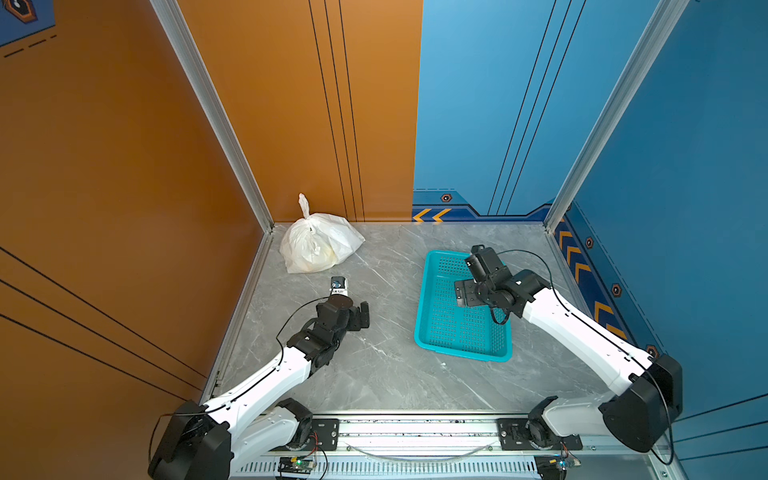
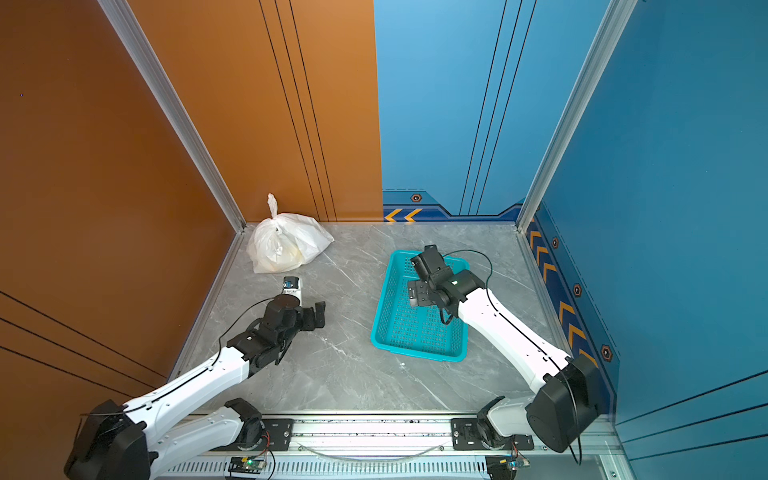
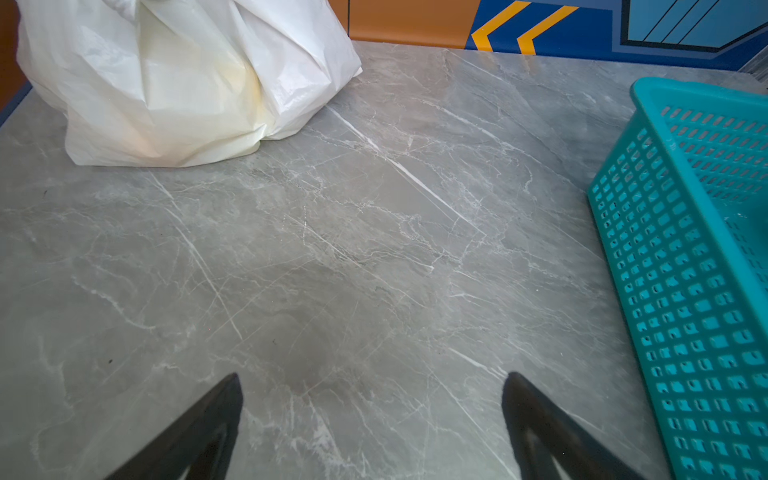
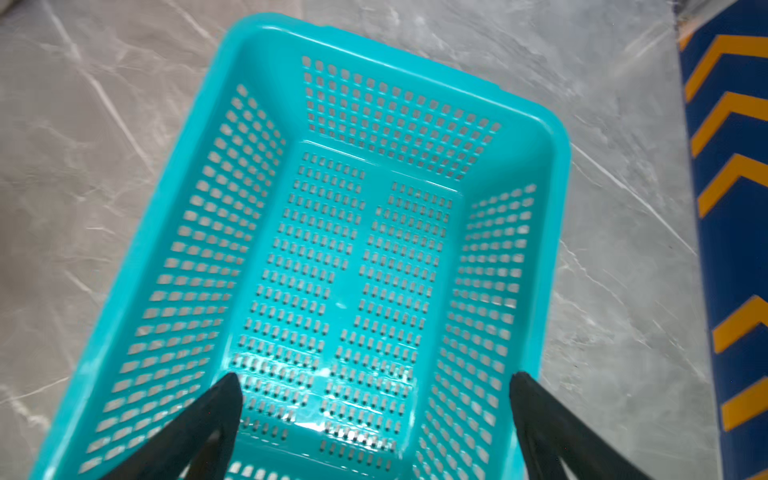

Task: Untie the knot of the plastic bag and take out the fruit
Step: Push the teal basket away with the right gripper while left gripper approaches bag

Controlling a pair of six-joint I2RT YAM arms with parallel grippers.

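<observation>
**Status.** The left end effector (image 3: 372, 380) is released, jaws spread wide, and holds nothing; only bare desk (image 3: 374, 249) lies between its fingers. The right end effector (image 4: 376, 379) is likewise released and unloaded, and hangs above the floor of the teal basket (image 4: 374, 54), which holds nothing.

**Location of task items.** The plastic bag (image 1: 320, 245) sits on the desk ahead of the left end effector and off to its outer side, near but not touching. It is well apart from the right end effector, which would have to cross the desk to reach it. The knot (image 1: 304, 205) stands at the top of the bag, on the side farthest from both end effectors.

**Step in hand, as judged.** Neither end effector has reached the bag and the knot is tied, so the work is at the approach. It would be sound to come down on the tail from above and close on the tuft itself, not on the slack wall below it. The second end effector should steady the neck beneath, so that a pull loosens the tie instead of dragging the light bag along. A slow, short pull is advised, because thin film may tear or slip.

**Condition.** The bag is white, crinkled, translucent and slumped. The knot is a narrow upright twist. The fruit (image 3: 199, 99) shows only as a yellowish-cream bulk through the plastic, and separate pieces cannot be told.
</observation>
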